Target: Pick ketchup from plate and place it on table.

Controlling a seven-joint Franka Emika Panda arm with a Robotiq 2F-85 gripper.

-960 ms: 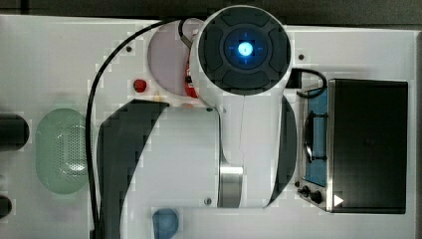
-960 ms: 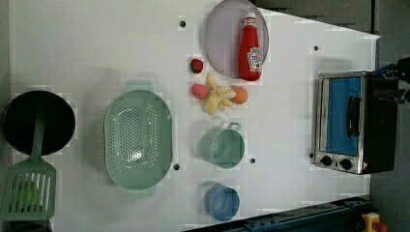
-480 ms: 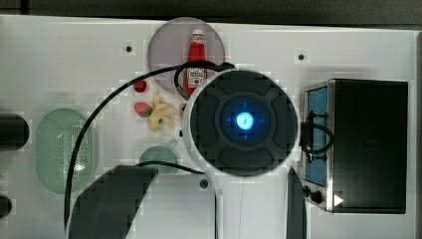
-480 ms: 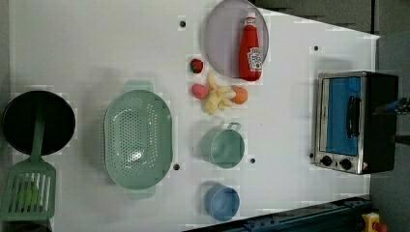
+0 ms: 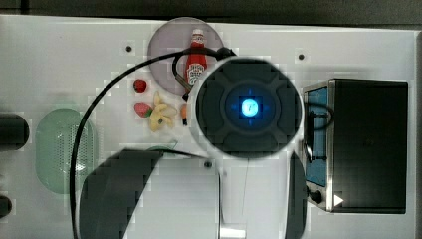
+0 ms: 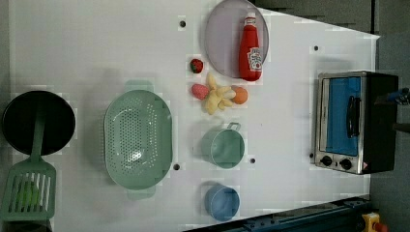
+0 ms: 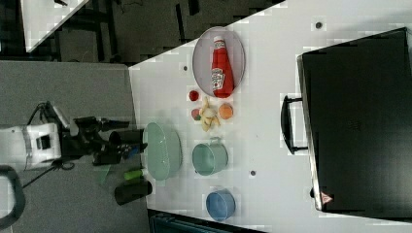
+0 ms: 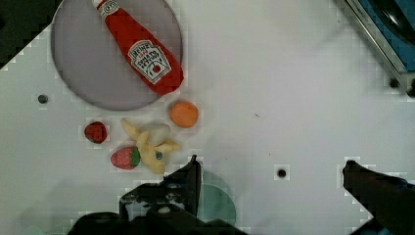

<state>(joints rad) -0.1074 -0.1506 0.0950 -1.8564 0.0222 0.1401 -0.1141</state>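
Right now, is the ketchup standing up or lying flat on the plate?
Lying flat. The ketchup rests on its side across the plate, label up, its base overhanging the rim.

"Heinz Tomato Ketchup" on the ketchup (image 8: 143, 49) bottle's white label

Even, bright overhead light washes the white table (image 6: 96, 48) nearly to glare, leaving soft, faint shadows beside the colander (image 6: 139, 140) and cups, while blocky compression smears every outline (worst along the table's edges) and the arm's glowing blue-lit head (image 5: 249, 107) sits large and soft-edged.
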